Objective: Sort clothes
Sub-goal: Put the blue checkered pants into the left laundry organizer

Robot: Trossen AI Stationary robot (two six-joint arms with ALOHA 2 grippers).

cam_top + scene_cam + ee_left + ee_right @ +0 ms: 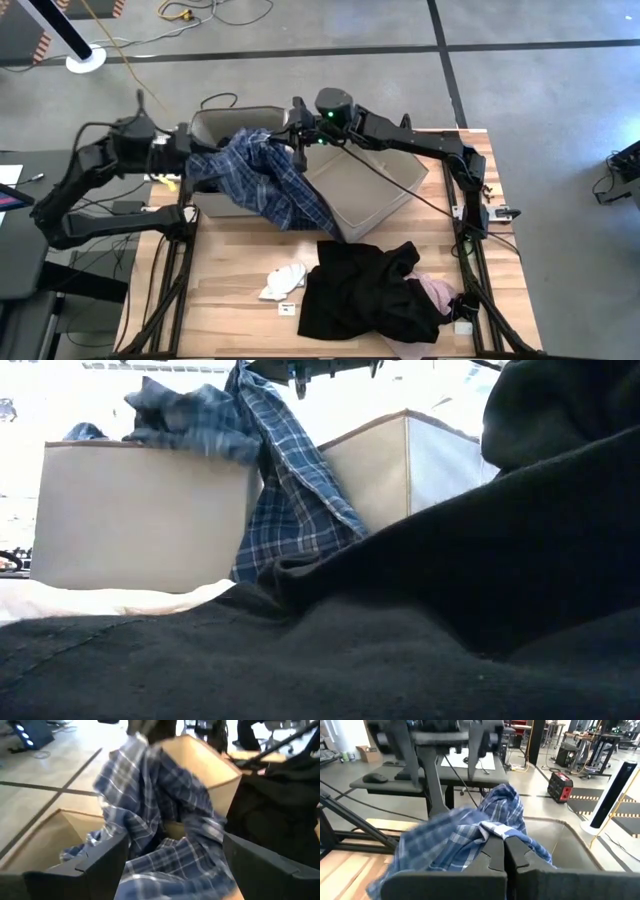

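A blue-and-white plaid shirt (262,178) lies over the rim of the left beige box (215,122) and hangs down between that box and the right beige box (370,185). My right gripper (298,146) is shut on the shirt above the gap between the boxes. My left gripper (186,150) is open at the left box. In the left wrist view its fingers (100,865) stand on either side of the shirt (160,820); I cannot tell whether they touch it. A large black garment (362,290), a pink one (437,292) and small white pieces (283,283) lie on the near table. My right gripper pinches a bunched fold of the plaid shirt (496,831) between its two shut fingers. It comes slanting down from the table's right side. The shirt's upper part is lifted. The rest hangs slack below the fingers (290,470) and lies over the left box's rim (190,422).
The two beige boxes stand side by side at the table's far edge, the right one (410,460) turned at an angle. The black garment (400,620) fills the near side of the low view. A small tag (287,308) lies by the white pieces.
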